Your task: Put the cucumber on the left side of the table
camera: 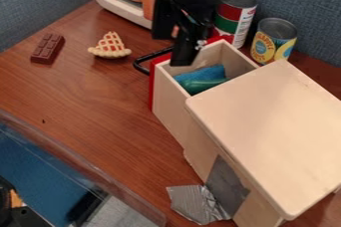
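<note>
Viewed from the camera, the apparent cucumber is lying partly hidden inside the wooden drawer, its visible length running roughly from 8 to 2 o'clock, while the hand is hanging open toward its 11 o'clock side.

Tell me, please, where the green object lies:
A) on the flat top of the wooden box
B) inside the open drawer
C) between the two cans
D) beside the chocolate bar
B: the green object shows within the walls of the open drawer, right against something blue.
</note>
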Robot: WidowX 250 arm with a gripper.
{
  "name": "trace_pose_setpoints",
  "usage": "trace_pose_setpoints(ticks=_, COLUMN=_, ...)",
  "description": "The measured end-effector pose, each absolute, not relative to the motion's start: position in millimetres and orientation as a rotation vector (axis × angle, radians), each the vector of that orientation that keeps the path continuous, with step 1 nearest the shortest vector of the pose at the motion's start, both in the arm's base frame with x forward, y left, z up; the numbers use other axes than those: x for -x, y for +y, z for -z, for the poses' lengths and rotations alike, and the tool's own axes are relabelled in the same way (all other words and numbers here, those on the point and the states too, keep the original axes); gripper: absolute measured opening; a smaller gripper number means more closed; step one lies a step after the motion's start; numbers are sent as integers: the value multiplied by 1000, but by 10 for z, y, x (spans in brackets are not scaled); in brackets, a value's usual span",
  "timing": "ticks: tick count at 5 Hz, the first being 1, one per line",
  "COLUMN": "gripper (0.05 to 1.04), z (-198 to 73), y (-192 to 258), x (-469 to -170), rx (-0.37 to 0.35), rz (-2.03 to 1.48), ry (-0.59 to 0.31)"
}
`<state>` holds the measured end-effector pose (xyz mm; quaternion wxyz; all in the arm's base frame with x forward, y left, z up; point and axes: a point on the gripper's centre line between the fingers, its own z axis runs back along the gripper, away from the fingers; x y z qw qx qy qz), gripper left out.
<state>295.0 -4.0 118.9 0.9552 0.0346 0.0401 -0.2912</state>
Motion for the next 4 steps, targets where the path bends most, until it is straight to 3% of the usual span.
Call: trace_pose_setpoints(ticks=4, gripper=1000, z=-1156, y=-354, x=-3105, rx=-82, rz=758, ry=-37)
